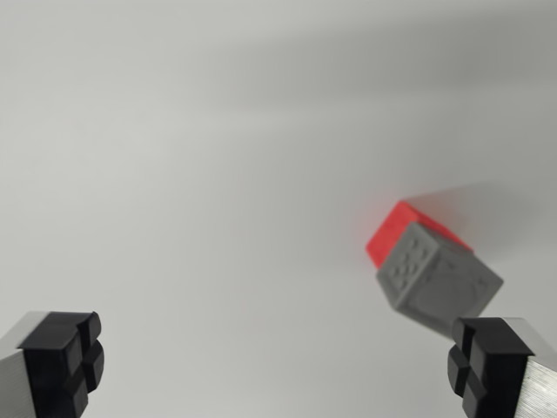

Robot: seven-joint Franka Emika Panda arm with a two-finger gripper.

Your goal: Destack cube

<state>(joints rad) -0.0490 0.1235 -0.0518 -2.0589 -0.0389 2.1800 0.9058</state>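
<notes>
We see a softly lit, evenly bright scene with no glare on the pale grey surface [218, 192]. A broad, diffuse shadow band crosses the top of the wrist view, and another soft shadow stretches up and right from the stacked cubes [431, 270]. The cubes look slightly motion-blurred, edges smeared. The black fingertips [65, 361] at the bottom corners are close and mildly soft

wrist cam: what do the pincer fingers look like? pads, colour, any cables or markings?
Only the tips of the pincer show. Each finger is pale grey brushed metal capped by a matte black blocky pad with cross-shaped grooves splitting its face into square lobes. The other pad matches. No cables, labels or markings visible.
</notes>
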